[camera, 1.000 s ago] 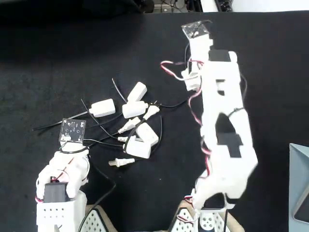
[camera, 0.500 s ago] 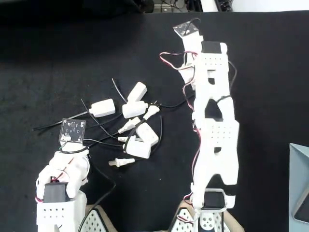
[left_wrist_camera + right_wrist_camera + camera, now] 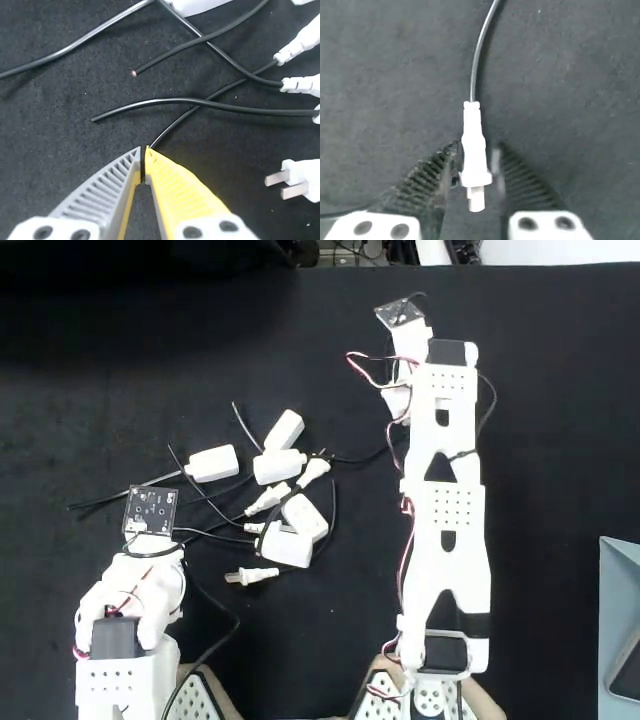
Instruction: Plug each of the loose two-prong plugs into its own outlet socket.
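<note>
At the near left the left arm [image 3: 128, 625] sat low. The left gripper [image 3: 144, 151] had its grey and yellow fingers together, shut on nothing, with a thin black cable [image 3: 172, 127] on the cloth just beyond the tips. Near it on the black cloth [image 3: 90, 390] lay a loose plug [image 3: 296, 180] with both prongs bare, apart from the cable. Toward the middle, five white sockets [image 3: 285, 546] sat in a loose cluster with black cables crossing among them. Two more plugs [image 3: 266, 502] lay between the blocks, and I could not tell whether any plug was seated. To the right, the right arm [image 3: 445, 510] lay stretched toward the far edge of the table, ending in the right gripper [image 3: 400, 313]. Seen from its own wrist, the dark fingers [image 3: 427, 182] were closing on a white plug [image 3: 474, 150], which stood between them with its cable leading away over the cloth.
</note>
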Robot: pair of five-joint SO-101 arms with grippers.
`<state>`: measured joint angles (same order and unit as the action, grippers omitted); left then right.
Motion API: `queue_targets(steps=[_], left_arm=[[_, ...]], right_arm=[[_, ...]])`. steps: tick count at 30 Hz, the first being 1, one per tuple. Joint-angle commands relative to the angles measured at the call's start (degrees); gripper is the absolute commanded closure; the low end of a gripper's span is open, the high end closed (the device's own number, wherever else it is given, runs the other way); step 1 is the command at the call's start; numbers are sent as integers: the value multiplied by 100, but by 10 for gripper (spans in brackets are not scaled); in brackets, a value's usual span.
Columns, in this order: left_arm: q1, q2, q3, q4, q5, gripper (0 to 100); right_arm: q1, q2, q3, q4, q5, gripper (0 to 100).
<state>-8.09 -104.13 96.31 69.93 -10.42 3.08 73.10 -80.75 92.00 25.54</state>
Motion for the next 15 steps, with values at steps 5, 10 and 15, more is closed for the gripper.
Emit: queue_targets(steps=[5, 10, 15], left_arm=[[-48, -9, 110, -97, -35, 970], [-48, -9, 110, -79, -35, 970], [-66, -9, 110, -70, -44, 970]], right_arm=[[-53, -84, -963, 721, 18, 975], [-44, -84, -1420, 923, 9, 987], [-35, -92, -1411, 941, -18, 987]])
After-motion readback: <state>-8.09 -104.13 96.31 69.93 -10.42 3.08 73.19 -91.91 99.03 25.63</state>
